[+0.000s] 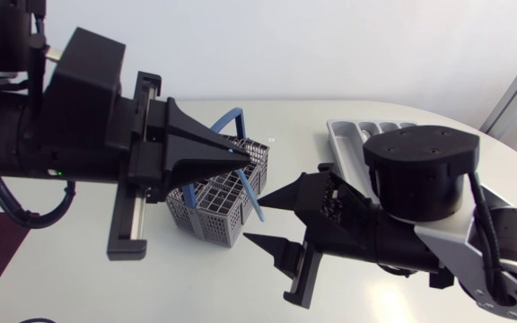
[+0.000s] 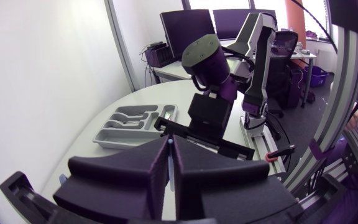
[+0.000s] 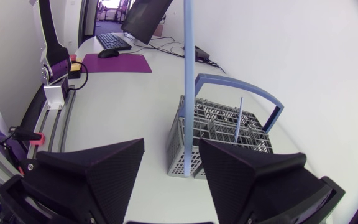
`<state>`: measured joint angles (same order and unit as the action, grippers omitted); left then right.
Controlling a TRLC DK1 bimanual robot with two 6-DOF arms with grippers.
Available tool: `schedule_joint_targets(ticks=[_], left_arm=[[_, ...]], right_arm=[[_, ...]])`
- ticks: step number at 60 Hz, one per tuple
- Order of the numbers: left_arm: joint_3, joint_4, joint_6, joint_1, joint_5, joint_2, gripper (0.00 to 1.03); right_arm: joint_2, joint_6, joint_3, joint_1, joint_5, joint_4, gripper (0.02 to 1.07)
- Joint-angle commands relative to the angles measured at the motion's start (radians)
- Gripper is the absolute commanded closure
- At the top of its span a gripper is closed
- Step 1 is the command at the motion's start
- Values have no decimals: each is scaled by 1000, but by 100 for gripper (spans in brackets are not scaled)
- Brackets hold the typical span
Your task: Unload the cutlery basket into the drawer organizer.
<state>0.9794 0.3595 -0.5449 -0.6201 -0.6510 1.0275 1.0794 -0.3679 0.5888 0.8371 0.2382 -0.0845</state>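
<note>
Basket (image 1: 206, 215) sits mid-surface. Above it, the left gripper (image 1: 243, 154) is closed on a thin blue utensil (image 1: 250, 190) that hangs down past the rim. Just beside it, the right gripper (image 1: 252, 221) is open. The organizer (image 1: 341, 136) lies toward the far right edge. Pinched so narrowly, the utensil could swing, snag the rim or slip free.

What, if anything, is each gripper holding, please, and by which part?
The left gripper is shut on a thin blue rod, pinching its top end, the rest hanging down. The right gripper is open and holds nothing.
</note>
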Motion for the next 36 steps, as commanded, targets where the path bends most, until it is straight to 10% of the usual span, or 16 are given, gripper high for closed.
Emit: schedule_joint_targets(ticks=[1,20,36], left_arm=[[38,-8,28,22,-29,36,93],[74,-2,28,48,-58,85,93],[88,1,37,46,-65,98,93]], right_arm=[[13,-19,25,7,3,-15,55],[-3,-19,26,-7,4,-34,97],[7,-26,26,-12,6,-40,101]])
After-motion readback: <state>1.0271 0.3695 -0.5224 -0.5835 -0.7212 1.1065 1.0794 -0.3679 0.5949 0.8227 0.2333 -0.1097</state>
